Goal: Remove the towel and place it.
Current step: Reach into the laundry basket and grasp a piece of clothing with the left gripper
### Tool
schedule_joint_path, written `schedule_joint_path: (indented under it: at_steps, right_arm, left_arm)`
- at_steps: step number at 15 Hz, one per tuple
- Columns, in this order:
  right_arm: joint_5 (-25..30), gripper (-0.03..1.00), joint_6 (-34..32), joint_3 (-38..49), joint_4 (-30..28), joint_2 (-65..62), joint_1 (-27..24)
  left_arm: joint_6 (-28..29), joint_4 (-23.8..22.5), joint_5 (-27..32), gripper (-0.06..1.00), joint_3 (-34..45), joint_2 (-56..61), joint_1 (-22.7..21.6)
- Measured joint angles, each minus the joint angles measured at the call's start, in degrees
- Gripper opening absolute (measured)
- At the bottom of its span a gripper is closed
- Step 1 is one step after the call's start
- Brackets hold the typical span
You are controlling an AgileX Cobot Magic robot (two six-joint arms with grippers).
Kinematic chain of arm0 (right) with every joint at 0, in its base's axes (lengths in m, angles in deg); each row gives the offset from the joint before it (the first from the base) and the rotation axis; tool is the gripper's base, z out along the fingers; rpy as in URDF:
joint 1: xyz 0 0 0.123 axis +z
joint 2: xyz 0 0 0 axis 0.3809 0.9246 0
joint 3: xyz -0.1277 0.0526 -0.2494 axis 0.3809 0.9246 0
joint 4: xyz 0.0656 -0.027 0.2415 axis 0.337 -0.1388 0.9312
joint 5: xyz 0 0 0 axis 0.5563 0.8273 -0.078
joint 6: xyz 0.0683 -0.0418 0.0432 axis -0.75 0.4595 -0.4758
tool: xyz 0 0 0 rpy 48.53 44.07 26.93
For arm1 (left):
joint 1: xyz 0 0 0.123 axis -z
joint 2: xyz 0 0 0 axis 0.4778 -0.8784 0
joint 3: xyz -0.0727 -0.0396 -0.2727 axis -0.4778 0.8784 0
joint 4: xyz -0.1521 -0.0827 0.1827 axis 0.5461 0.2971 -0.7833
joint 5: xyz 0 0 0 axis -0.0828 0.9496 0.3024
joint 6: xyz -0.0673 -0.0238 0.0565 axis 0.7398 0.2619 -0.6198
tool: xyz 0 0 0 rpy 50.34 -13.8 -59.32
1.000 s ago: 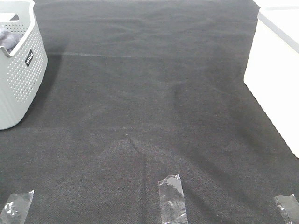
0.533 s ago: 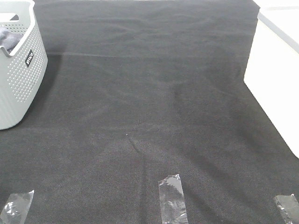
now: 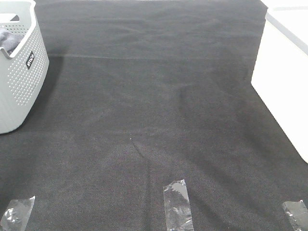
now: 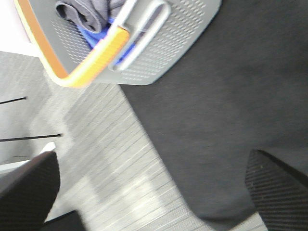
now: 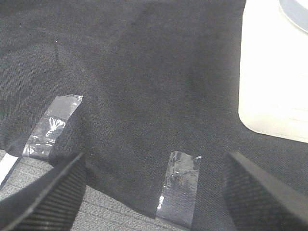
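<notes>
The rounded plastic basket (image 3: pixel 24 77) is pale grey, dotted with holes; the cloth towel (image 3: pixel 7 41) is dusky grey; the fabric table covering (image 3: pixel 154 106) is plain black.

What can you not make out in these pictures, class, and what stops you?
Towel, exterior high: mostly hidden by the basket wall, cut by the frame edge.
Blue item, left wrist: blurred, half under the towel; unidentifiable.
White container, exterior high: cut off by the edge; contents unseen.
</notes>
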Motion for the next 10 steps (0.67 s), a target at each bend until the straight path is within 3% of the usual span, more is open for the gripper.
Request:
schedule_joint_path:
  at_steps: [2,5,10]
  right_arm:
    - [0.00,0.77,0.00,0.00,0.00,0.00,0.00]
    - [0.00,0.77,0.00,0.00,0.00,0.00,0.00]
    - [0.00,0.77,0.00,0.00,0.00,0.00,0.00]
  left_arm:
    - [-0.74,-3.78,-3.95,0.98,-5.56,-9.80,0.00]
    - [-4.24,-5.44,-7.05,0.98,-16.56,-25.50,-0.74]
    - [-10.54,-5.79,-11.34,0.98,-35.18,-51.11,-9.17]
